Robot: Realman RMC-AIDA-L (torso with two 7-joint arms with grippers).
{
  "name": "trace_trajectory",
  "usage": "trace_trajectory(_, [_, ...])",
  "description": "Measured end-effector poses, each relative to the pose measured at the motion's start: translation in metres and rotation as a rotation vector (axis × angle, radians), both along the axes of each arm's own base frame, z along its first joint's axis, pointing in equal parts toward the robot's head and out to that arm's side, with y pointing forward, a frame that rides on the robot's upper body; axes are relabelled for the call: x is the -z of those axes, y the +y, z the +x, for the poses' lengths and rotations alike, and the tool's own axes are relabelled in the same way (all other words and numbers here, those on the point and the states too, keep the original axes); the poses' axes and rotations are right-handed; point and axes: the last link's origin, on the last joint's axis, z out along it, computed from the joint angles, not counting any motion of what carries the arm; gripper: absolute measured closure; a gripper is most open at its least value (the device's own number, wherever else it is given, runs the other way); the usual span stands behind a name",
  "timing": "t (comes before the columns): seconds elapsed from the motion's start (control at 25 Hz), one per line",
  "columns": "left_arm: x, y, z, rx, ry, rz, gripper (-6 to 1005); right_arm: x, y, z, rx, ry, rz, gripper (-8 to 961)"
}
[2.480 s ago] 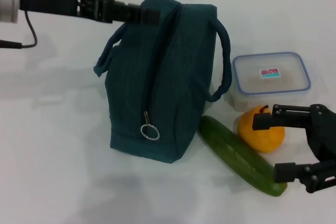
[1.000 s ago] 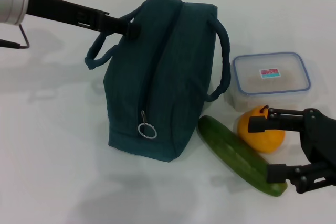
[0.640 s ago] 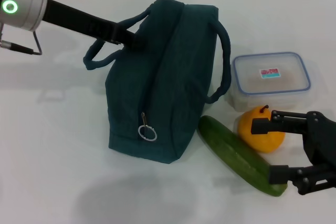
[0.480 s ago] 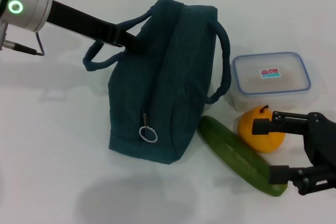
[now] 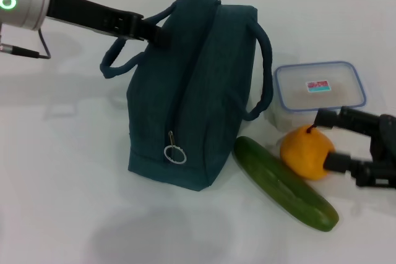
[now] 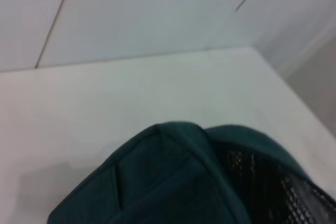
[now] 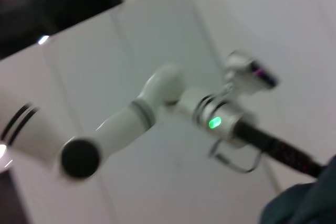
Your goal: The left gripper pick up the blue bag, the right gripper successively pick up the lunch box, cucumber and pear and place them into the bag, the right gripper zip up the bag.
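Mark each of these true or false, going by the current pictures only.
1. The bag stands upright on the table. True.
2. The cucumber is inside the bag. False: it lies on the table beside the bag.
3. The left gripper is at the bag's top, by a handle. True.
4. The lunch box has its lid off. False: the lid is on.
5. The right gripper is open beside the pear. True.

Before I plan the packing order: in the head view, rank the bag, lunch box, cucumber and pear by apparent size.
1. Dark teal fabric bag, by far the largest.
2. Clear plastic blue-rimmed lunch box and long dark green cucumber: similar area, and the cucumber lies nearer the camera, so unranked.
3. Round orange-yellow pear, smallest.
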Motion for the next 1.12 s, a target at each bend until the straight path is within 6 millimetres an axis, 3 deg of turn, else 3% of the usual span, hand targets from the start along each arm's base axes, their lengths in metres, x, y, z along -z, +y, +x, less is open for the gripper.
trace_trajectory(0.2, [-0.005, -0.003, -0.003, 0.006, -0.055, 0.026, 857, 0.002, 0.005, 0.016, 0.198, 0.096, 0.069, 98])
trace_trajectory(0.52, [-0.002, -0.011, -0.010, 0.020, -0.099, 0.033, 858, 0.000, 0.005, 0.060, 0.677, 0.342, 0.244, 99])
trace_trajectory(0.72, [0.001, -0.014, -0.013, 0.031, -0.101, 0.033, 857, 0.007, 0.005, 0.085, 0.935, 0.420, 0.254, 100])
trace_trajectory(1.12, [0.005, -0.016, -0.013, 0.064, -0.101, 0.032, 856, 0.031, 0.012, 0.098, 1.198, 0.506, 0.131, 121])
